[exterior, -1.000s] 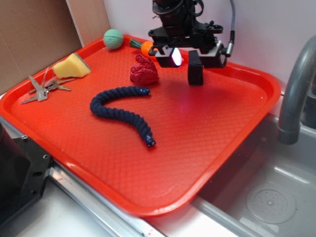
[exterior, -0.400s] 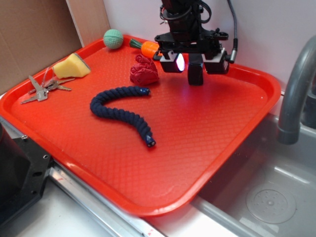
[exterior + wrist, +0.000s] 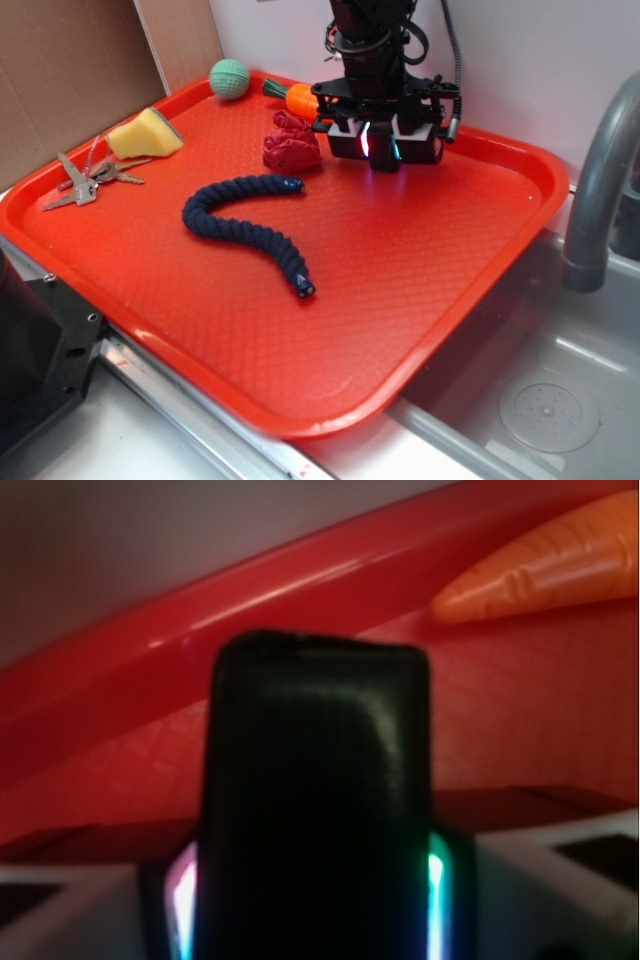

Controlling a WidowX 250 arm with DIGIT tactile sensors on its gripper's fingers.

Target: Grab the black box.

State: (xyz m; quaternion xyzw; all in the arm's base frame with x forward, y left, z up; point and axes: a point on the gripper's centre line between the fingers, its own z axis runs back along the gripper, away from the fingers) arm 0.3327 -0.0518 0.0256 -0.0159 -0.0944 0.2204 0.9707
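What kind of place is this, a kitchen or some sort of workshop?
Probably a kitchen-style test setup. A grey faucet curves over a metal sink, and beside it a red tray holds odd items: keys, a sponge and a rope.

black box: matte, smooth | tray: glossy textured plastic | rope: braided | keys: metal
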